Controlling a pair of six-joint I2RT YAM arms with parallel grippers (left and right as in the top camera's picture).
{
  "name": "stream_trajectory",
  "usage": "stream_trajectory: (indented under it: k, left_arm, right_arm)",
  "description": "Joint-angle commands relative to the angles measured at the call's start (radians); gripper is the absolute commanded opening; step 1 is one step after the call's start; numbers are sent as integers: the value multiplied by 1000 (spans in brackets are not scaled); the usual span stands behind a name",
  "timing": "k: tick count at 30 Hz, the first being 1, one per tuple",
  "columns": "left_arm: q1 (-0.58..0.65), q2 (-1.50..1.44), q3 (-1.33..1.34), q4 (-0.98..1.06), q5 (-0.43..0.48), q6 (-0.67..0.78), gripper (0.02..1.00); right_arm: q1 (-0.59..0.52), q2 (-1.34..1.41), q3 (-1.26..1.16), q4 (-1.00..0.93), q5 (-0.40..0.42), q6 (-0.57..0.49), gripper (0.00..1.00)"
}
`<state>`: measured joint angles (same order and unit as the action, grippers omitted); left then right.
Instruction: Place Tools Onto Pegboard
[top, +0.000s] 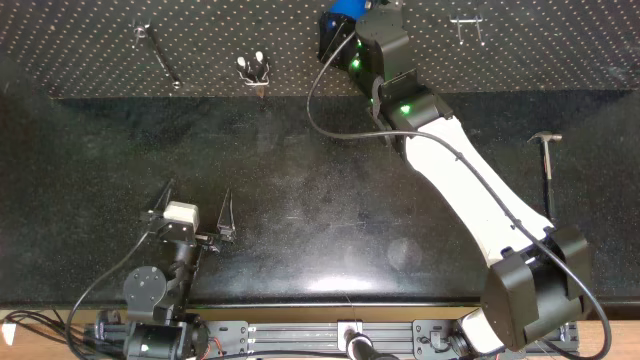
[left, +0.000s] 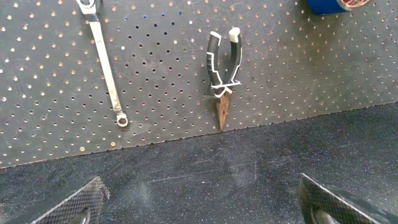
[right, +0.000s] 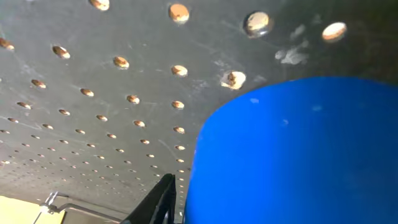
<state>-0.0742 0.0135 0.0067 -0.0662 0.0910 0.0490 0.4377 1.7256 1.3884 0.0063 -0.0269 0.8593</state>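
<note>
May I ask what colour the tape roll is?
The tape roll is blue; right wrist view shows it best.

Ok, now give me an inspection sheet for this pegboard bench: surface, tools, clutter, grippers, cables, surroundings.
Surface: dark mat, with the pegboard along its far edge.
Job's things: wrench and pliers hang on the pegboard; blue tape roll is at the board; hammer lies on the mat at the right; one hook is bare.
Clutter: nothing seen.
Grippers: left gripper open, low over the mat near its base; right gripper opening at the blue tape roll.
Cables: black cable loops beside the right arm.
Surroundings: nothing seen.
</note>
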Motion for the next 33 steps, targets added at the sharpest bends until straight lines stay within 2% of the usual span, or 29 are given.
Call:
stream_trajectory:
  k: [1, 4, 33]
  left_arm:
    - [2, -10, -1, -6, 23, 12, 996]
    - [2, -10, -1, -6, 23, 12, 996]
    - [2, -10, -1, -6, 23, 12, 993]
  right_arm:
    - [-5, 2, 19, 5, -11, 5, 364]
    - [-5, -3, 19, 1, -11, 5, 459]
    - [-7, -57, 19, -110, -37, 50, 459]
